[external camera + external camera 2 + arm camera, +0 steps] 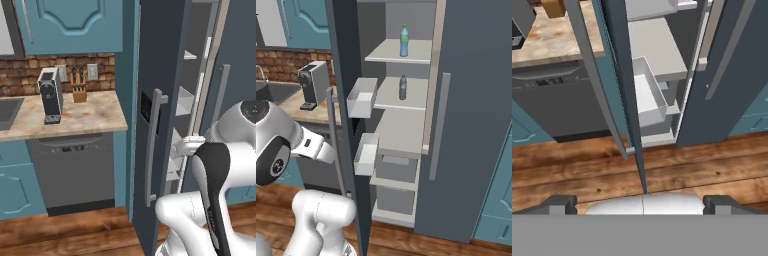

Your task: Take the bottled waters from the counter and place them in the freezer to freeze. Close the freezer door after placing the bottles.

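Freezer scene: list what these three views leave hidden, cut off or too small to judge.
- Bottled waters, right base view: too small to read labels or fill.
- Freezer shelves, left base view: mostly hidden behind the open freezer door.
- Counter, all views: cut off at the left edge.
- Pincer, hand view: tips barely rise at the bottom, wide apart, holding nothing.

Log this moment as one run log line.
bottled waters: blue one top freezer shelf, grey-blue one shelf below | freezer door: open | gripper: open, empty | next: close door
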### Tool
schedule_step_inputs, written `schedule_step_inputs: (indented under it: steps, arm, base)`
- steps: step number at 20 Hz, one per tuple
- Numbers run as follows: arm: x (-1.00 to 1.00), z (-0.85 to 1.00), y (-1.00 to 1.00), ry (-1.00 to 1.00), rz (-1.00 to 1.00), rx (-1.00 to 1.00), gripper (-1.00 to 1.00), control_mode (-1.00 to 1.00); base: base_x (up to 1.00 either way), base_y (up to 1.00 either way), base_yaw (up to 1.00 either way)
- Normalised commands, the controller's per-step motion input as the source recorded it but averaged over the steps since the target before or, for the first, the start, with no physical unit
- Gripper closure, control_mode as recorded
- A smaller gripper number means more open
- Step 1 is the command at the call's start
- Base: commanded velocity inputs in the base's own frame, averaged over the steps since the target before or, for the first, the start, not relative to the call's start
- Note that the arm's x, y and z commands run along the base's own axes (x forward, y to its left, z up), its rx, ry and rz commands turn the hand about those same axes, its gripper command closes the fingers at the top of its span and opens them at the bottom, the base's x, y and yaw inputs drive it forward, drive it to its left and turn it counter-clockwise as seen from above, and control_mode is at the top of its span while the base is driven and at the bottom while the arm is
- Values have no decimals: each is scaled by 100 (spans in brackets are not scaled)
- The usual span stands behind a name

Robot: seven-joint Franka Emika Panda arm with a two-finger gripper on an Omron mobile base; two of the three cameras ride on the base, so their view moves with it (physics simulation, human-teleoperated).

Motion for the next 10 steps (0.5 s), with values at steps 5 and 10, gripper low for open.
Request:
schedule_step_inputs:
  steps: [5, 10]
  arm:
    - [31, 0, 37, 0, -19, -2, -100, -100]
    - [41, 0, 44, -1, -24, -2, -100, -100]
  base:
    - [0, 0, 0]
    - [0, 0, 0]
